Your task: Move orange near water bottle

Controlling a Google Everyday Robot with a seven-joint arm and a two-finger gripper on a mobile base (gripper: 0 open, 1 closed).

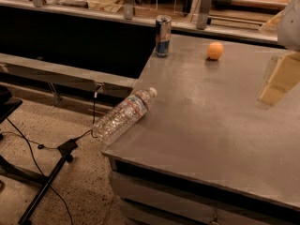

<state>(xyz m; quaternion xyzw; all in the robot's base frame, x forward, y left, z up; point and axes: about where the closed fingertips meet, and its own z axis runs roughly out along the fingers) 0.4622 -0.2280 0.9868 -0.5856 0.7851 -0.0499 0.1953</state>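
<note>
The orange sits on the grey table at the far side, right of centre. The water bottle is clear and ribbed, with a white cap and a coloured label band. It lies on its side at the table's left edge, with its base hanging out over the floor. My gripper hangs above the table at the right edge of the view. It is to the right of the orange and nearer the front, apart from it and empty.
A blue-silver drink can stands upright at the table's far left corner. A dark ledge with metal posts runs behind the table. Cables and a black stand lie on the speckled floor to the left.
</note>
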